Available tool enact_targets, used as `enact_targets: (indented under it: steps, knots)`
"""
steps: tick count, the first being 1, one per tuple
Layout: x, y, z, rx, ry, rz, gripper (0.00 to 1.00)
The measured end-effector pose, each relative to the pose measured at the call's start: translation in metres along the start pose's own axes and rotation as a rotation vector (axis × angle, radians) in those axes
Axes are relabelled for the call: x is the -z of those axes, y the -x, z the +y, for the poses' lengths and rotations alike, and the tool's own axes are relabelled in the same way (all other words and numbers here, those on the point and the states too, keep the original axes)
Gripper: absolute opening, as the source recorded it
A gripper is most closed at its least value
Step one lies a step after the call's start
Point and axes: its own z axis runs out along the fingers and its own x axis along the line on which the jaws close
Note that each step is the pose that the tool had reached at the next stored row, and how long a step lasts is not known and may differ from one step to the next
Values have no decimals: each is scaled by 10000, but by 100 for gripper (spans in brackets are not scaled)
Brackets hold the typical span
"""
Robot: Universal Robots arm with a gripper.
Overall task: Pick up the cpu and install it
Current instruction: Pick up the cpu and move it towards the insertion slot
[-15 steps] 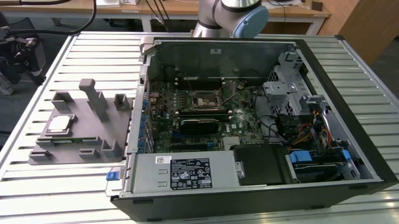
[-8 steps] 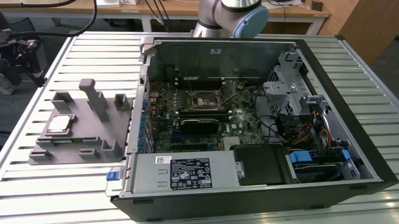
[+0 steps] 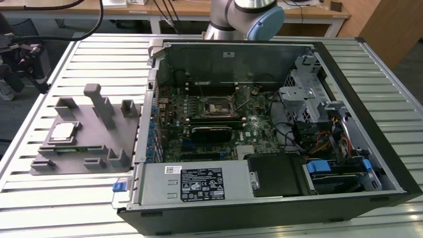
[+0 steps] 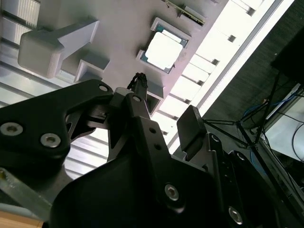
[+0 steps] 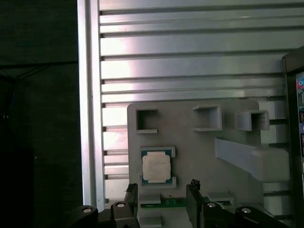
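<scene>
Right now, in the exterior view, the cpu (image 3: pixel 63 132) is lying flat, pale top up, in a pocket of the grey holder (image 3: pixel 92 141) on the slatted table (image 3: pixel 99 54), on the exterior view's left of the open computer case (image 3: pixel 231 59). The black socket (image 3: pixel 217 107) inside the case is sitting well apart from it. In the second wrist view, the gripper (image 4: pixel 164 109) is hanging above the holder with its 2 black fingers (image 4: pixel 190 124) part open and gripping nothing, and the cpu is showing beyond the fingertips, untouched. In the first wrist view, the cpu is lying just ahead of the gap between the 2 fingers, roughly centred on it, its edges running square to them, and the gap is looking wider than the cpu.
</scene>
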Motion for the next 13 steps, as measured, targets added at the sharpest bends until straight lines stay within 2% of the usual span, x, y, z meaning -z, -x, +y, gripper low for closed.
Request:
enact_targets:
  steps: [7,13]
  knots:
    - [-39,-1,-1,17,7,0,53]
    - [-98,0,-10,150,67,11,53]
